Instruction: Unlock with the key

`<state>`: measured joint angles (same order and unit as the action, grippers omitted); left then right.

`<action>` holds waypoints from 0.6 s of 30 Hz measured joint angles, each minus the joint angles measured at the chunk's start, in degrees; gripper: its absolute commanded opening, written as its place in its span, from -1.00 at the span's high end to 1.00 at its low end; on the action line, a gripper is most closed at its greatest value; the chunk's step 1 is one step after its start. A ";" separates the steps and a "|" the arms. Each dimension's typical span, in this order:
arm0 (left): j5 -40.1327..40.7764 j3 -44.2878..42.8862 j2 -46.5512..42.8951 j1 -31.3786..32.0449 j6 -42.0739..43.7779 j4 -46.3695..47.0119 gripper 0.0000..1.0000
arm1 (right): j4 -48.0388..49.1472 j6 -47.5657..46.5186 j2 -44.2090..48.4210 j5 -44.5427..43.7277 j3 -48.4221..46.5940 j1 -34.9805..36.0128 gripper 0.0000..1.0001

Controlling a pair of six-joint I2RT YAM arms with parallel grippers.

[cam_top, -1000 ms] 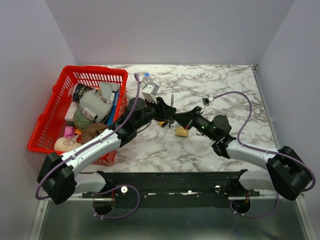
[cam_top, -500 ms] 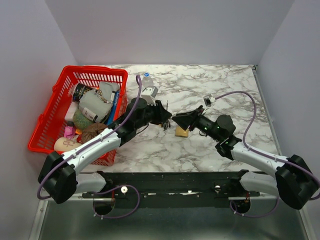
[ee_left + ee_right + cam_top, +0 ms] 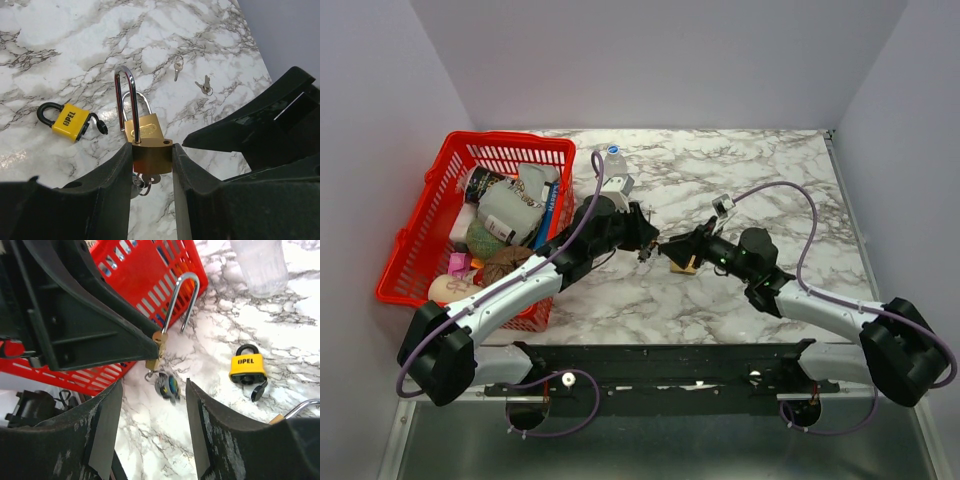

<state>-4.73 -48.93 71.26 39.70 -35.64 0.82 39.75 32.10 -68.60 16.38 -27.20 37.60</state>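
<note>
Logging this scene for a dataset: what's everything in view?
held brass padlock: one, brass, shackle open, lifted at centre
hanging keys: small bunch, dark heads, under that padlock
second brass padlock: one, brass, behind it
yellow padlock: one, yellow and black, lying nearby
loose keys: two lots, silver, farther off
basket: one, red, far left, filled
bottle: one, clear, beside basket
table: one, white marble, underneath
left gripper: one, black, holding that padlock
right gripper: one, black, open, facing keys

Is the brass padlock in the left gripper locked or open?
Open. On the brass padlock, the shackle is lifted, one leg free of the body; the left gripper clamps it.
</note>
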 measured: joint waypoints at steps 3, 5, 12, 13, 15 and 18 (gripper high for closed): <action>0.00 0.00 0.09 0.00 -0.09 -0.09 1.00 | 0.02 -0.37 -2.49 0.02 -0.74 0.76 -0.19; 0.00 0.00 0.15 0.00 -0.22 -0.13 1.00 | 0.15 -0.55 -3.91 0.00 -1.27 1.22 -0.15; 0.00 0.00 0.26 0.00 -0.44 -0.13 1.00 | 3.08 -0.63 -7.63 -0.07 -2.84 2.60 -0.04; 0.00 0.00 0.28 0.00 -0.46 -0.13 1.00 | 3.74 -0.63 -8.11 -0.07 -2.97 2.73 -0.02; -0.02 0.00 0.33 0.00 -0.61 -0.13 1.00 | 4.74 -0.63 -9.16 -0.24 -3.43 2.95 0.03; -0.02 0.00 0.33 0.00 -0.83 -0.11 1.00 | 6.25 -0.63 -10.64 -0.74 -4.00 2.97 0.05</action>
<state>-4.75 -48.93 71.59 39.70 -36.47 0.71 46.00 31.46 -79.24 15.64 -31.20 40.58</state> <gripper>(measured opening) 0.405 0.488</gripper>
